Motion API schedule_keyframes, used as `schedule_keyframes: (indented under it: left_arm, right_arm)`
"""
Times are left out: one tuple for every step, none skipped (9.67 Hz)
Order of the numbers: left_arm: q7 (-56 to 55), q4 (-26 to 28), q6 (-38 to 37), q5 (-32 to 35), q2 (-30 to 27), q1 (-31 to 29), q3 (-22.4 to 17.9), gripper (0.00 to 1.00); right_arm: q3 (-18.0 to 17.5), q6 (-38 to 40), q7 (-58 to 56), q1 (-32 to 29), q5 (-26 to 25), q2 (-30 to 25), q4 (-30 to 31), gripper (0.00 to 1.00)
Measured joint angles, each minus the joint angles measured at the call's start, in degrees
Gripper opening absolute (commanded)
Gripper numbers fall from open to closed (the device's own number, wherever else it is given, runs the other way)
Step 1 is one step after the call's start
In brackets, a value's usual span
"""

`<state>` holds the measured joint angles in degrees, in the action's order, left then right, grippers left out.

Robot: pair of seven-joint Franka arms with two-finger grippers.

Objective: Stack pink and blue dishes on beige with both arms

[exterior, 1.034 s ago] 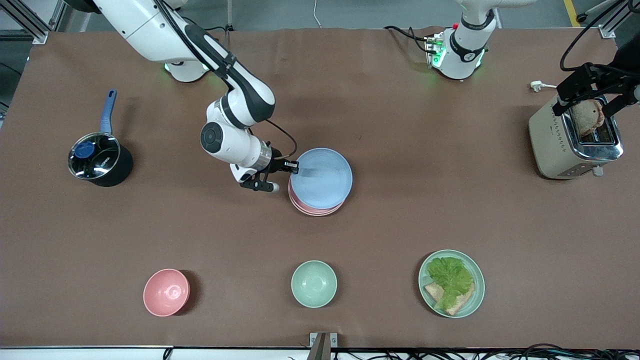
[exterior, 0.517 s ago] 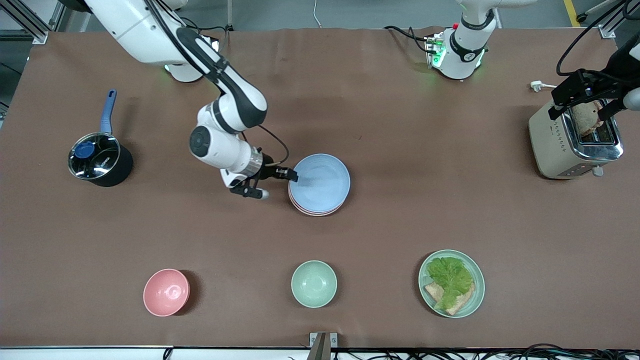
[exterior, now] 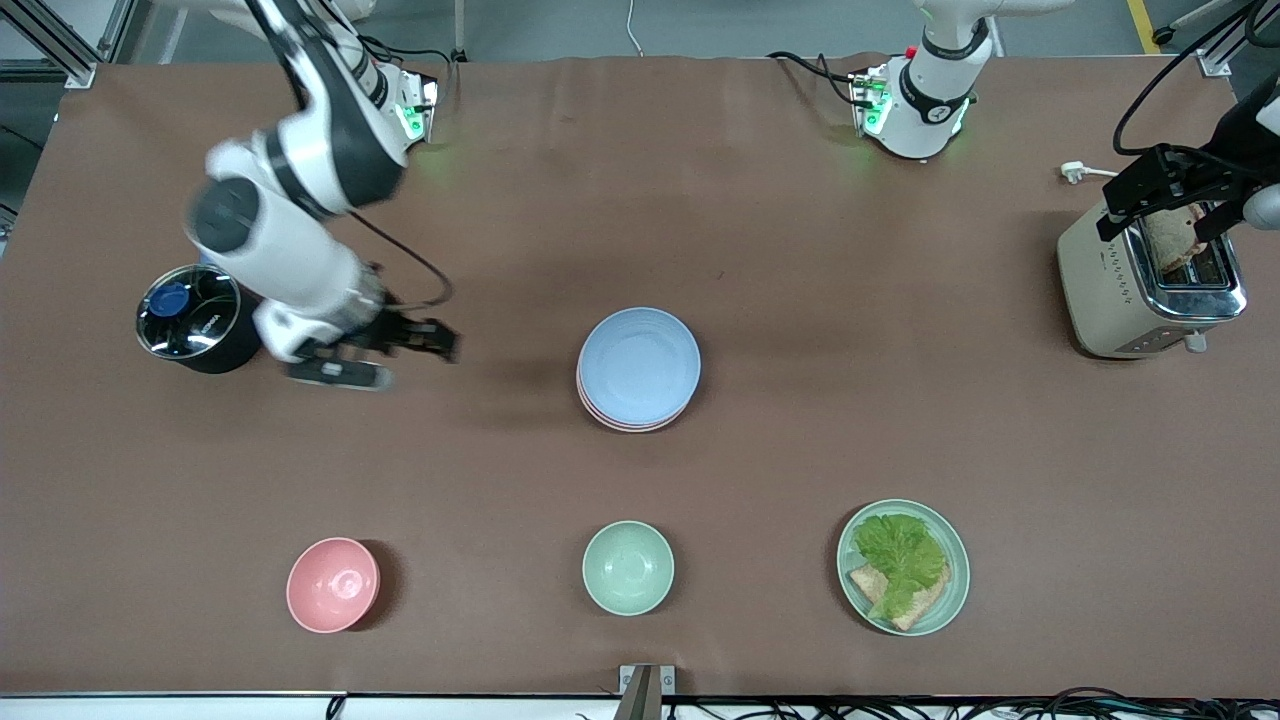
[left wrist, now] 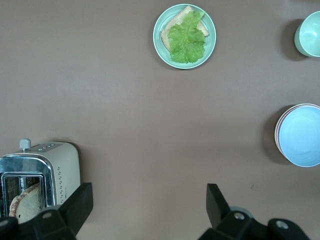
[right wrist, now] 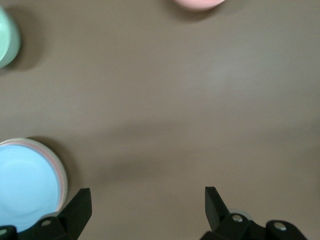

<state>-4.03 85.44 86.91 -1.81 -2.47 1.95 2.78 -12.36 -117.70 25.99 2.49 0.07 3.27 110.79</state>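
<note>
On the pink plate sits the blue plate; both grippers gape empty.

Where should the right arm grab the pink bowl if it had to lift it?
Probably by the rim, from above, one finger inside and one outside. The pink bowl stands upright and open, alone near the front camera toward the right arm's end; its wall looks thin, and the right tool is open.

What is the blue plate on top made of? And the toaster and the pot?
The blue plate looks like matte plastic or something like it: flat color, no shine. The toaster seems to have a shiny metal top, since it mirrors light, with dull cream sides. The pot looks like dark metal with a see-through lid, probably glass.
</note>
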Motion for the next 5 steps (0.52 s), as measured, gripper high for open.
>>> schedule_keyframes:
  left_arm:
    - [0.07,0.03,-0.02,0.16,0.00,-0.05,-0.18,1.00]
    - [0.15,0.06,-0.03,0.28,0.01,-0.08,-0.25,1.00]
    - [0.19,0.10,-0.05,0.30,0.01,-0.07,-0.25,1.00]
    - [0.20,0.14,-0.07,0.30,0.01,-0.05,-0.23,1.00]
    - [0.20,0.18,-0.09,0.30,0.02,-0.04,-0.23,1.00]
  right_arm:
    - [4.38,3.81,-1.24,-0.08,-1.48,-2.98,-2.11,1.00]
    - [8.93,8.14,-5.77,-0.16,-1.57,-4.87,-4.55,1.00]
    - [12.95,12.88,-10.85,-0.28,-1.56,-5.81,-7.47,1.00]
    - [15.68,17.04,-13.75,-0.36,-1.55,-6.00,-11.15,1.00]
    - [17.04,20.76,-14.66,-0.37,-1.47,-5.91,-15.25,1.00]
